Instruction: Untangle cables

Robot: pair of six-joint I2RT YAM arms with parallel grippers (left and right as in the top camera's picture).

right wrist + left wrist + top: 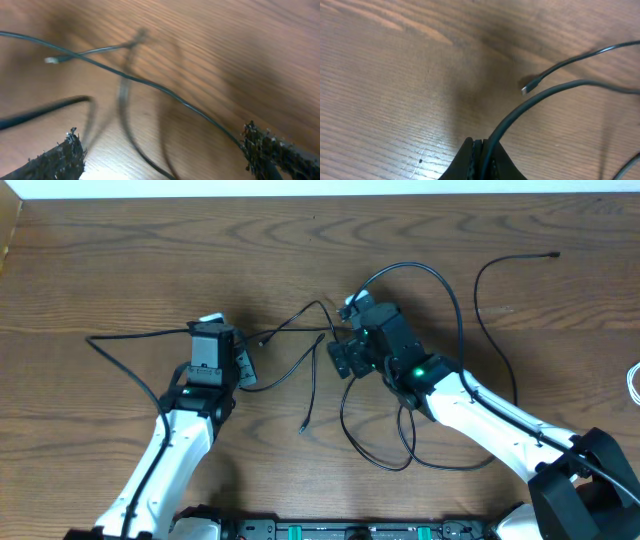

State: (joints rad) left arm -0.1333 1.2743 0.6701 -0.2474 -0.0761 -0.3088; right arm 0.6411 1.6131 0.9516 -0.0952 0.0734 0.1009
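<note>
**Table and cables.** The cables [405,266] are laid on the wooden table [100,260]. Most of the black ones are gathered in a loose tangle at the centre, between the two arms. A black cable [478,295] is run from the tangle out to the right, with its plug end pointed to the right. A white cable [635,380] is seen only partly, at the right border of the overhead view.

**Left claw.** In the left wrist view, the left claw [477,145] is closed, and one black strand, the held cable [530,100], is pinched between its fingers. From the grip, this strand is curved away to the right above the table. A loose plug end [526,90] of another black cable is located just beside that curve, apart from it.

**Right claw.** In the right wrist view, the right claw [161,134] is spread wide and nothing is gripped. A thin black strand [150,86] is run diagonally across the gap between the fingers, close to the right finger [280,155]. Whether that finger is touched by it cannot be told. A small plug tip [50,60] is seen at the far left of this view, and further strands are blurred.
</note>
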